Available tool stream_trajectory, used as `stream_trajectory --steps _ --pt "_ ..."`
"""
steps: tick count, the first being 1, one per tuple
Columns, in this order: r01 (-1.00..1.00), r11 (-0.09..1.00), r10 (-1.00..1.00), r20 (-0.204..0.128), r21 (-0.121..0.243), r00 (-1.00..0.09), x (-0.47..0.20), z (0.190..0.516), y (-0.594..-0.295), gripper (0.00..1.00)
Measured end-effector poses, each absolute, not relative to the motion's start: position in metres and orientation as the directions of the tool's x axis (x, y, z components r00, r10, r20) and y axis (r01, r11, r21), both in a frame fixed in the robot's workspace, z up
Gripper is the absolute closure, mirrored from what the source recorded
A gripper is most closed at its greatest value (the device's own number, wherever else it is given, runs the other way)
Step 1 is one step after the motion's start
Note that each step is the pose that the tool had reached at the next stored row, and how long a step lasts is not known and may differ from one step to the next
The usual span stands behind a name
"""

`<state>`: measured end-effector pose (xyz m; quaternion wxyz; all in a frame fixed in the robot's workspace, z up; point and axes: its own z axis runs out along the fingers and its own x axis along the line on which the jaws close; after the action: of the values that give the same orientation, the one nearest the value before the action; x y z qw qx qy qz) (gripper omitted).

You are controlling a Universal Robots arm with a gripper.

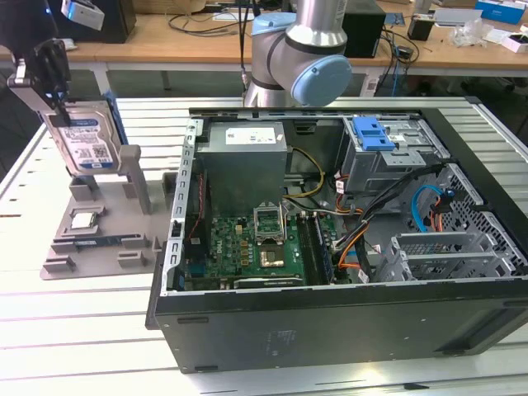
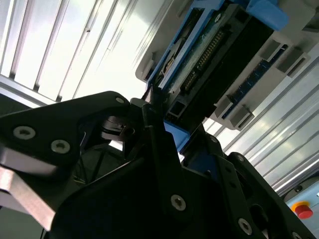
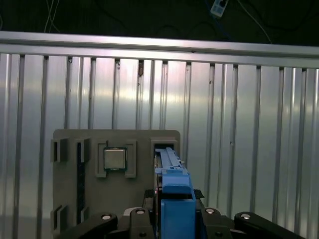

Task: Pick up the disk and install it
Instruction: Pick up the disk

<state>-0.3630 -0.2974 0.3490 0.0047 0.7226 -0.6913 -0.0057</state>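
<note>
Black metal gripper sits closest in the second wrist view, its jaws clamped on the disk — a rectangular silver-grey hard drive framed by a blue plastic bracket. In the exterior view the disk is tilted above the grey plastic fixture at that view's left, well apart from the open black computer case — a small square silver chip rests in the fixture.
</note>
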Motion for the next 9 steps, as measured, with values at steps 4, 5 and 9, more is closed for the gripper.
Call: stream_trajectory --steps 4,5,9 --pt "-0.999 -0.044 -0.999 -0.002 0.015 0.044 -0.363 0.356 -0.297 0.63" --pt "-0.999 -0.044 -0.999 -0.002 0.015 0.044 -0.363 0.358 -0.297 0.63" --pt "-0.999 -0.044 -0.999 -0.002 0.015 0.044 -0.363 0.363 -0.297 0.63"
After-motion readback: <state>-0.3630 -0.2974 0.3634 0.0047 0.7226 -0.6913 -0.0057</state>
